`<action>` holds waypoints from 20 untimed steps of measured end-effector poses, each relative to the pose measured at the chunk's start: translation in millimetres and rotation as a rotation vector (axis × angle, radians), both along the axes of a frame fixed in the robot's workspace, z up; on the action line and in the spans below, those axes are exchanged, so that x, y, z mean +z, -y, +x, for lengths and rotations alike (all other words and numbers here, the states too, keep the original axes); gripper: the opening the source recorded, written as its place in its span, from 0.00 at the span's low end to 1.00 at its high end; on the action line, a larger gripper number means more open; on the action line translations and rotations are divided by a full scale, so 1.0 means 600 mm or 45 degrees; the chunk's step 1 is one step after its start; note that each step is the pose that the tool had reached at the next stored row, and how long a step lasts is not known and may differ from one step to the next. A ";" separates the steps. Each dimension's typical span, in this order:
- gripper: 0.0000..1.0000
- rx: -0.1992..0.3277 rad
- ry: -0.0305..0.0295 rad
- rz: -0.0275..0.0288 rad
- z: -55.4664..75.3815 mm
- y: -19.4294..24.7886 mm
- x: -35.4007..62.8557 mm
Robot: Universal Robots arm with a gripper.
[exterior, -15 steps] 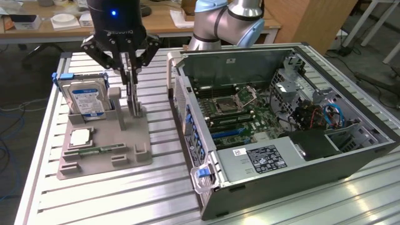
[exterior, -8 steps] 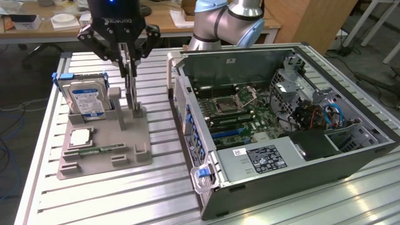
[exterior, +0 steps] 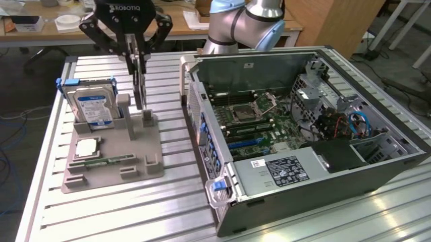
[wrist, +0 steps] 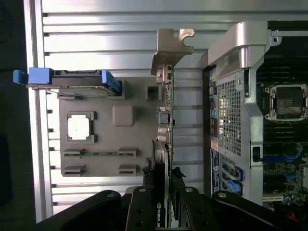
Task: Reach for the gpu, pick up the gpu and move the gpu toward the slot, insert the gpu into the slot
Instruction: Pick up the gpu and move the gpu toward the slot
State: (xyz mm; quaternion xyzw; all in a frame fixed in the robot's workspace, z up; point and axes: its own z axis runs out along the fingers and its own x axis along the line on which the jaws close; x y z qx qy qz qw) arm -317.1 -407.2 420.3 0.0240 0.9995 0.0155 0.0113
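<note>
Black gripper point(wrist: 164, 173) fingers, clamped tight on gpu point(wrist: 168, 96) top edge. Card upright, edge-on at grey parts holder point(wrist: 103, 139), just beside blue-labelled hard drive point(exterior: 93, 103), apart from open computer case point(exterior: 303, 201).

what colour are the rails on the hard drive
The rails are blue, clearest in the wrist view.

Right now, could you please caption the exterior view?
Gripper shut on the upright gpu at the holder, beside the case.
</note>
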 end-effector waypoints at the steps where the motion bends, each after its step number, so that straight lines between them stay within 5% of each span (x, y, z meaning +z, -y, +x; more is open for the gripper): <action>1: 0.25 0.000 0.0000 0.0000 0.000 0.0000 0.003; 8: 0.25 0.000 0.0001 0.0000 0.000 0.0001 0.024; 20: 0.25 0.000 0.0000 -0.0001 0.025 0.0001 0.025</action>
